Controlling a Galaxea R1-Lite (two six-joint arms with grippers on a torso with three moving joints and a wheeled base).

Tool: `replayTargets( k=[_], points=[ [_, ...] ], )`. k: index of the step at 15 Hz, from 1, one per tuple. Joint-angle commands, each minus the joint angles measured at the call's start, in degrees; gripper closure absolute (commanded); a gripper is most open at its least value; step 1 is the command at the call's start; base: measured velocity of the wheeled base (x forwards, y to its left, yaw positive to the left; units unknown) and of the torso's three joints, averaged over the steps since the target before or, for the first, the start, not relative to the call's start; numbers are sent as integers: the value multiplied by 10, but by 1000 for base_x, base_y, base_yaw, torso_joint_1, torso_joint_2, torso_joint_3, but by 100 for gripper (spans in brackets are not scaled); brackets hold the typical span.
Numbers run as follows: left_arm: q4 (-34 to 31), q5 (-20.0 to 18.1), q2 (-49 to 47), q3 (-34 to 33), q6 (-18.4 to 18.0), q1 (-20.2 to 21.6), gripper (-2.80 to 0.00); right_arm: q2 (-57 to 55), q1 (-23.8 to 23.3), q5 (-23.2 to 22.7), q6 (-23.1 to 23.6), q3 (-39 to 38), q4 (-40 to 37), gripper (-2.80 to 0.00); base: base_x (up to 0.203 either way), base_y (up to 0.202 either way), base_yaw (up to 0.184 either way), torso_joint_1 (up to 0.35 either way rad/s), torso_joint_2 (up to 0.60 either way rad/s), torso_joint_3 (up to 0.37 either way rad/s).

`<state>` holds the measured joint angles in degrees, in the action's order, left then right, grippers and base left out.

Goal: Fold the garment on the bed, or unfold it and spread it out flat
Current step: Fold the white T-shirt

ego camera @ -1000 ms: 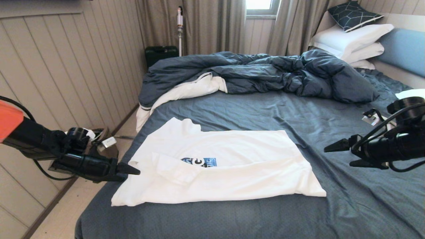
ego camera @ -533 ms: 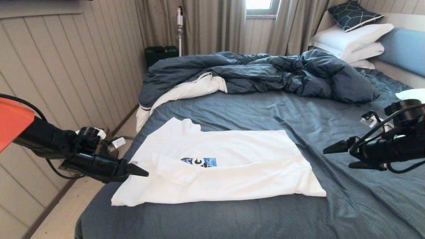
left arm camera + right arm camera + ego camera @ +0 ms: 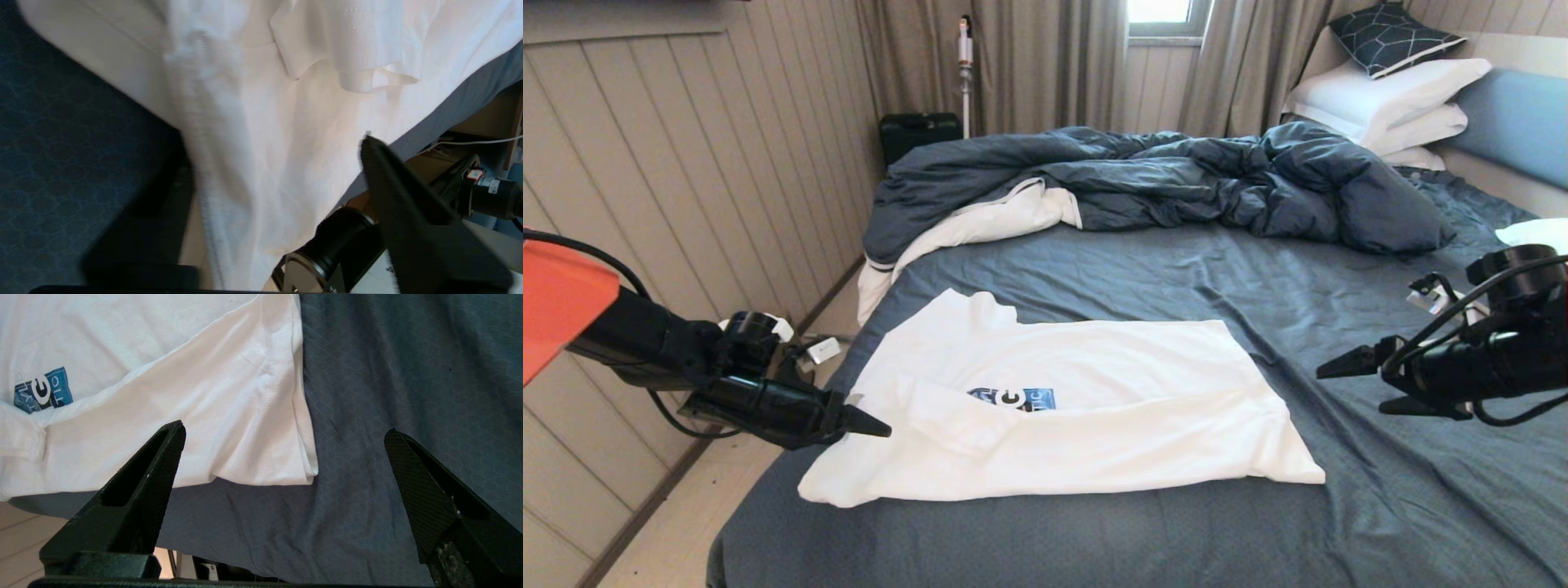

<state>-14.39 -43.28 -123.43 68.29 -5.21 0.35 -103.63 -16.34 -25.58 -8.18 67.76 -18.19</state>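
The shirt point(image 3: 1086, 408) is white knit cloth, matt and soft, creased along its folds, with a flat blue printed patch. The sheet point(image 3: 1176, 278) is dark blue-grey cloth, matt, wrinkled, with a faint honeycomb weave. The duvet point(image 3: 1176, 175) is matching rumpled cloth. The right gripper point(image 3: 286, 457) has matt black plastic fingers with finely textured pads. The wall point(image 3: 686, 163) is matt grooved panelling.

1. Stick vacuum point(image 3: 965, 61) – upright against the curtains point(image 3: 1029, 57) at the far end of the room.
2. Dark case point(image 3: 919, 132) – on the floor just beside the vacuum's foot.
3. Window point(image 3: 1164, 15) between the curtain panels, bright.
4. Panelled wall point(image 3: 686, 163) along the left side.
5. Pale floor point(image 3: 694, 514) beside it, with a white cable point(image 3: 474, 143).
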Motion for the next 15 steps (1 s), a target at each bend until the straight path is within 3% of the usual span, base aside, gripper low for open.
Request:
replayTargets(
  k=[1, 10, 15],
  points=[
    [0, -2, 1, 0, -1, 1, 0, -1, -1, -2, 0, -3, -1, -280, 0, 0, 0, 0, 0, 0],
    [0, -1, 9, -12, -4, 6, 0, -52, 12, -7, 1, -9, -1, -280, 0, 0, 0, 0, 0, 0],
    [0, -1, 16, -20, -4, 6, 0, -103, 78, -14, 1, 9, 16, -280, 0, 0, 0, 0, 0, 0]
  ],
)
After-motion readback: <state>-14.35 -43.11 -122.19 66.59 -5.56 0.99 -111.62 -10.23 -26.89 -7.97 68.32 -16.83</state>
